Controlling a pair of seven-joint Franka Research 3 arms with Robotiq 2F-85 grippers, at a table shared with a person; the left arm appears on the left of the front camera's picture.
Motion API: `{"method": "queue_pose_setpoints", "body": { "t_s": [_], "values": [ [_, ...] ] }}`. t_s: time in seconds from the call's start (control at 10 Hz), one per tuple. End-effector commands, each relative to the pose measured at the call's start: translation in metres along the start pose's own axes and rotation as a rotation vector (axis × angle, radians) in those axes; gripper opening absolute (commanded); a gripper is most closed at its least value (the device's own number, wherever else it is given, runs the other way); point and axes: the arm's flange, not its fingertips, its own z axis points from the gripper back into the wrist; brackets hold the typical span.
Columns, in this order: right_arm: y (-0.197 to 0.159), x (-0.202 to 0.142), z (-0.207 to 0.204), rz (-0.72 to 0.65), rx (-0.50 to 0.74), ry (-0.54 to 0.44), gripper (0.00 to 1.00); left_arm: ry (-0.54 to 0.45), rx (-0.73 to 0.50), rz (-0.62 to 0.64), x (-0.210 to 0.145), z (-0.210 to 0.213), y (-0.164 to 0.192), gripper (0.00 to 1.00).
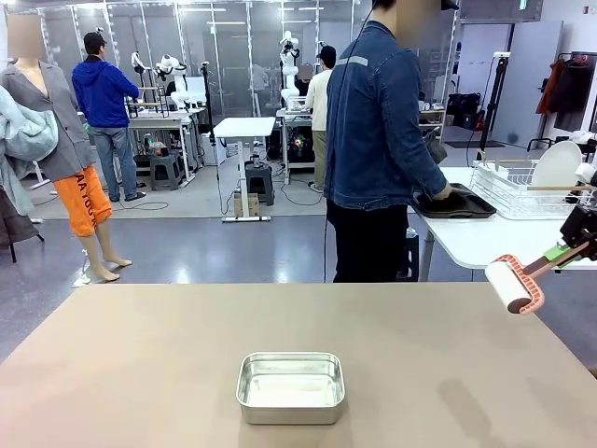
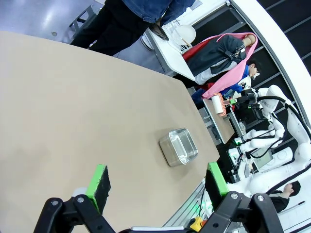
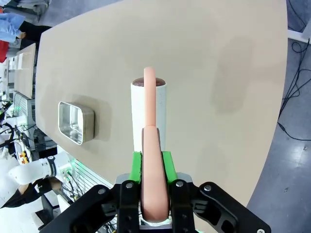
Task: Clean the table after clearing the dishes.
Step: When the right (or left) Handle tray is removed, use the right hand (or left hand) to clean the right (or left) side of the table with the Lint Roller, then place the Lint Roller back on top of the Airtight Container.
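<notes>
Right claw: my right gripper (image 3: 154, 167) is clamped on the salmon-pink handle of a lint roller (image 1: 513, 285), held off the surface at about 3 o'clock in the front view.
Left claw: my left gripper (image 2: 158, 182) stands wide, nothing between the pads, poised over the near edge.
Step in hand: I judge clearing done; the dishes (image 1: 455, 203) are with the person (image 1: 378, 140) at the white side table (image 1: 485, 238), 2 o'clock.
Next move: lower the roller flat onto the table (image 1: 140, 364) and sweep, steering round the steel pan (image 1: 291, 386) at 6 o'clock.
Surface: matte beige, no crumbs I can make out.
Room: open lab floor, a drying rack (image 1: 527, 187) on the side table.
</notes>
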Motion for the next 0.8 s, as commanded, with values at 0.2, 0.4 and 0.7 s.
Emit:
{"method": "queue_pose_setpoints", "body": {
  "t_s": [0.2, 0.4, 0.7],
  "values": [
    [0.0012, 0.001, 0.0, 0.009, 0.011, -0.013, 0.21, -0.002, 0.005, -0.001, -0.0002, 0.0017, -0.0003, 1.0],
    [0.0012, 0.001, 0.0, 0.009, 0.011, -0.013, 0.21, -0.002, 0.005, -0.001, -0.0002, 0.0017, -0.0003, 1.0],
    [0.0012, 0.001, 0.0, 0.009, 0.011, -0.013, 0.21, -0.002, 0.005, -0.001, -0.0002, 0.0017, -0.0003, 1.0]
  ]
}}
